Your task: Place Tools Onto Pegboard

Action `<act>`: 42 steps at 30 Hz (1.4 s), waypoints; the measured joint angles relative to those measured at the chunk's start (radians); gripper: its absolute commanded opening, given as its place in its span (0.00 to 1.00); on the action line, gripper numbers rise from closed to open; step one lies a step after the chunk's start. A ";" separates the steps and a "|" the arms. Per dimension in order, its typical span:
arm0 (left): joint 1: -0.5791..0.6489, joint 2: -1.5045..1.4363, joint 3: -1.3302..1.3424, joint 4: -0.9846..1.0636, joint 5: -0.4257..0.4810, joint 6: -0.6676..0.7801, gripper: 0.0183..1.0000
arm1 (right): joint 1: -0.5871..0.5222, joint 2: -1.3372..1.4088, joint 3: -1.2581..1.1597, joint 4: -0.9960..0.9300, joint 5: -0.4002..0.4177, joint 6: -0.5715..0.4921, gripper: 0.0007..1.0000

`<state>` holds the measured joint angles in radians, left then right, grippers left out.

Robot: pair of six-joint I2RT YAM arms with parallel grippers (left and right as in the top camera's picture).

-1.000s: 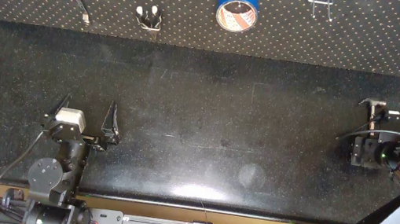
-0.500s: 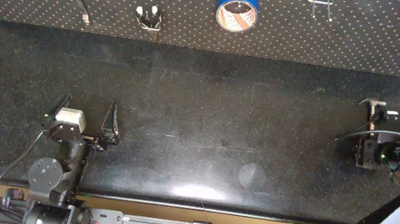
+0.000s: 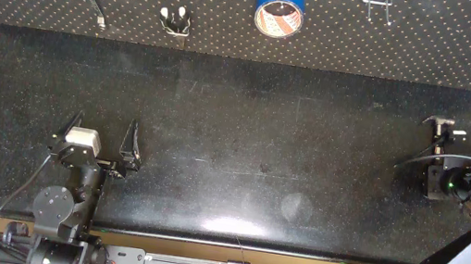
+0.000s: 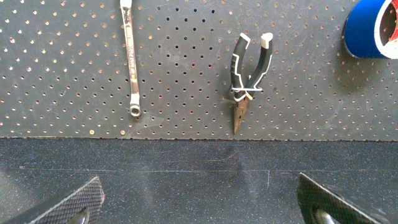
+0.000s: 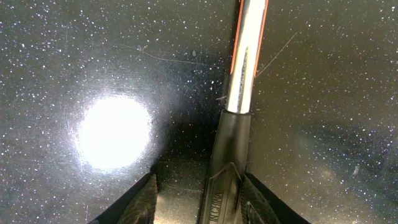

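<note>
In the right wrist view the tool (image 5: 239,93) runs off the picture's edge, so we cannot see its head there. Its grip end is cut off as well, along with most of the right gripper (image 5: 200,196) around it. From above, the head is clear enough for us to name the tool a hammer. In the left wrist view the blue tape roll (image 4: 373,28) is cut by the edge, the wrench (image 4: 130,56) loses one end, and the left gripper (image 4: 202,200) is cut off but for its fingertips. We cannot make out the shape of the small wire hook (image 3: 377,10) on the pegboard (image 3: 217,7).
</note>
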<state>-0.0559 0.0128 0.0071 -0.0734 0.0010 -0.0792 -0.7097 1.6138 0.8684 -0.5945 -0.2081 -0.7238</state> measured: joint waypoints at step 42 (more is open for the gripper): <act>0.000 0.000 0.000 0.000 0.000 0.000 1.00 | 0.000 0.000 0.000 0.016 0.012 0.064 0.22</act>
<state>-0.0559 0.0128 0.0071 -0.0734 0.0010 -0.0792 -0.7097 1.6142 0.8684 -0.5789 -0.1959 -0.6594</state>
